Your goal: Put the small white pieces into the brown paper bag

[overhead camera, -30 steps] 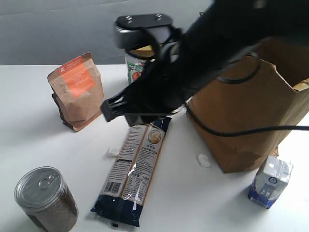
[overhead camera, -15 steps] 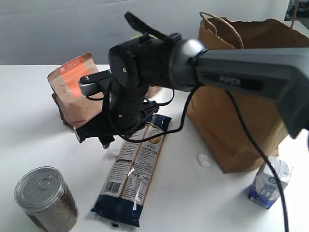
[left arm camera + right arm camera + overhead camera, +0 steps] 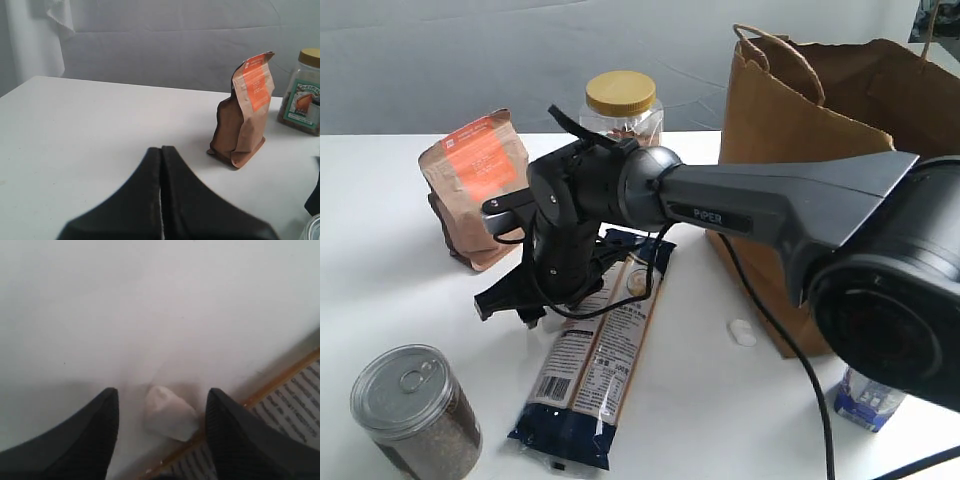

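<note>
One small white piece [image 3: 170,412] lies on the table between the open fingers of my right gripper [image 3: 161,391], untouched by either finger. In the exterior view the right gripper [image 3: 525,312] reaches across, low over the table left of the noodle packet, and hides most of that piece. A second white piece [image 3: 742,332] lies by the foot of the brown paper bag [image 3: 810,210], which stands upright at the right with its mouth open. A third piece is not in view. My left gripper [image 3: 161,149] is shut and empty over bare table, outside the exterior view.
A long noodle packet [image 3: 602,350] lies beside the right gripper, its edge [image 3: 295,400] next to the piece. A brown pouch with orange label [image 3: 480,185], a yellow-lidded jar [image 3: 620,105], a metal-lidded can [image 3: 412,408] and a blue-and-white carton [image 3: 868,400] stand around.
The right arm swung left and down from above the packet. Its gripper now sits low at the table around the white piece left of the packet.
</note>
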Controlling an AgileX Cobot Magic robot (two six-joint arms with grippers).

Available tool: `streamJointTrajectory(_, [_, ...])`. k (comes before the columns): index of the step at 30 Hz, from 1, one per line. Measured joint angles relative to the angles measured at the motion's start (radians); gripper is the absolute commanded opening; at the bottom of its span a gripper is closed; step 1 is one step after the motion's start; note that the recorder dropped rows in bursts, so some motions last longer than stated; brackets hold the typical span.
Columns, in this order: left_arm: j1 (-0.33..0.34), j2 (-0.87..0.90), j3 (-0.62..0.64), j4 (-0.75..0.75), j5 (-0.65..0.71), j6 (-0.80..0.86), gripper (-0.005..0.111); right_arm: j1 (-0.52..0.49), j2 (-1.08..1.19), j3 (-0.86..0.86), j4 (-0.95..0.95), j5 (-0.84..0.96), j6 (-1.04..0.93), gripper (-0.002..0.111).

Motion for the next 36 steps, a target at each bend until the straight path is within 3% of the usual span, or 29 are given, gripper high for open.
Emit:
streamJointTrajectory(3, [0.0,0.0,0.0,0.0,0.0,0.0,0.0,0.0,0.012,0.0,0.0,-0.014,0.0,0.041])
streamJointTrajectory(8, [0.0,0.0,0.0,0.0,0.0,0.0,0.0,0.0,0.012,-0.002,-0.004,-0.017,0.0,0.017])
streamJointTrajectory(11, [0.0,0.0,0.0,0.0,0.0,0.0,0.0,0.0,0.016,-0.002,-0.004,-0.017,0.0,0.01])
streamJointTrajectory(23, [0.0,0.0,0.0,0.0,0.0,0.0,0.0,0.059,-0.199,0.073,-0.014,0.002,0.0,0.01])
streamJointTrajectory(36, [0.0,0.0,0.0,0.0,0.0,0.0,0.0,0.142,-0.818,0.587,-0.14,-0.193,0.15,0.01])
